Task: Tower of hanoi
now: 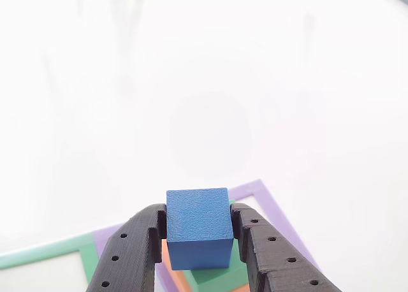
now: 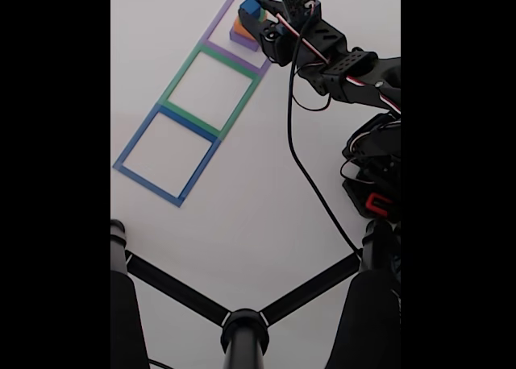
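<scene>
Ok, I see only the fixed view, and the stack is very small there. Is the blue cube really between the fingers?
Observer: Yes. In the other view both fingers of the gripper press the blue cube, one on each side.
Operator: And what is under the cube?
Observer: The green block and the orange block show just below it. I cannot tell if the cube is lifted off them.

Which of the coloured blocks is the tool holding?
The blue block, the smallest. It sits clamped between the tool's two black fingers, above the green and orange blocks stacked in the purple square.
</scene>
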Robot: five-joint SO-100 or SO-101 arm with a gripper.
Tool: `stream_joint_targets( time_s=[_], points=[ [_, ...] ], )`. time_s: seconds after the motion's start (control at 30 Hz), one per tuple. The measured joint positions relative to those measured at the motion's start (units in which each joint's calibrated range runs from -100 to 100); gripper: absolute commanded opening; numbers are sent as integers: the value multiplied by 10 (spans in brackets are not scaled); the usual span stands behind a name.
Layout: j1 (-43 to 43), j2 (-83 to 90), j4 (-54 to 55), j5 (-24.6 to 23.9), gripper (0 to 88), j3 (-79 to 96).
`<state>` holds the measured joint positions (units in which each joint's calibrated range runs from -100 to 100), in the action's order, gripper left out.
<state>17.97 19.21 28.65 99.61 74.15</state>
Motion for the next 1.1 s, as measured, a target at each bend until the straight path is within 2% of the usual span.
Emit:
stream_joint_targets(
  time_s=[0.37, 0.53, 0.77, 1.1],
  points=[
    [-2, 4, -5, 0, 39, 0],
    [-15, 70, -85, 0, 39, -3],
    [-36, 213, -334, 0, 42, -97],
    [-52, 311, -822, 0, 41, -382]
  ],
)
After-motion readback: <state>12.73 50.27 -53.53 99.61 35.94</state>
